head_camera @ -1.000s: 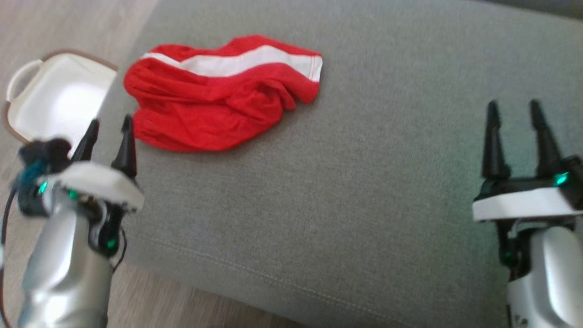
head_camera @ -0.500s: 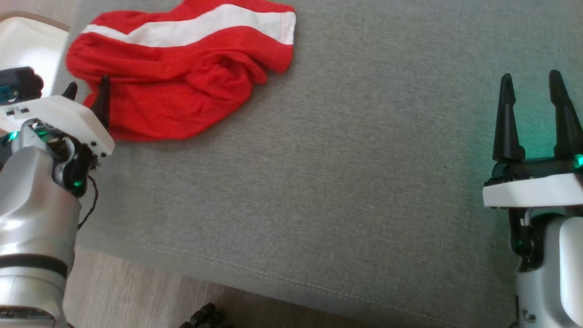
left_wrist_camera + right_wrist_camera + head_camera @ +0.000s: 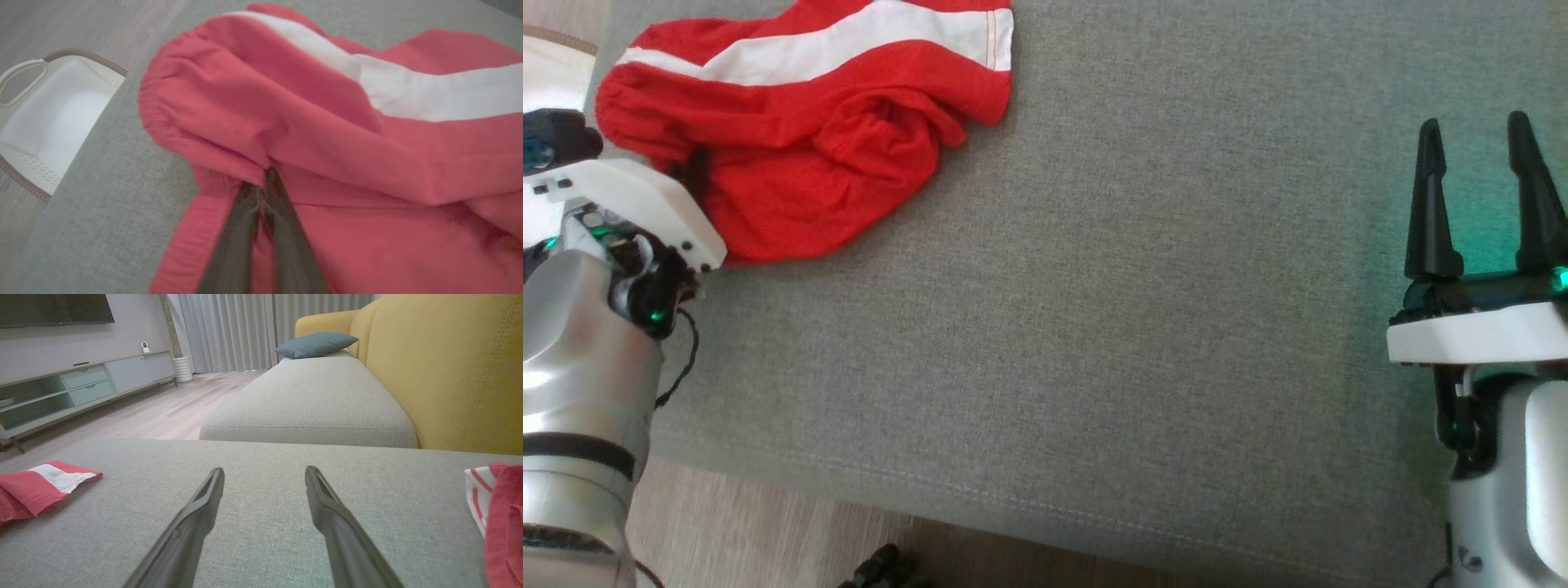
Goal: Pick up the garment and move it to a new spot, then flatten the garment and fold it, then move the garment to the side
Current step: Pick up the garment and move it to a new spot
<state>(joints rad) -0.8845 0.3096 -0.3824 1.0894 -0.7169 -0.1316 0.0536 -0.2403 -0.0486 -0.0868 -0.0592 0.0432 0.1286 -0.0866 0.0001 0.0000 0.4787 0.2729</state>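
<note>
Left tool [image 3: 260,179]: two slim, dark, tapered fingers drawn narrow, tips pinching a soft fold of the garment [image 3: 800,139] near its ribbed elastic hem. Garment: red knit with a broad white stripe, crumpled in rounded folds, lying at the far left of the grey coarse-weave cushion [image 3: 1094,327], near the edge beside which a white perforated plastic basket [image 3: 49,122] sits on the pale wood floor [image 3: 81,24]. Right tool [image 3: 1474,122]: fingers spread wide, holding nothing, over bare cushion well apart from the garment.
</note>
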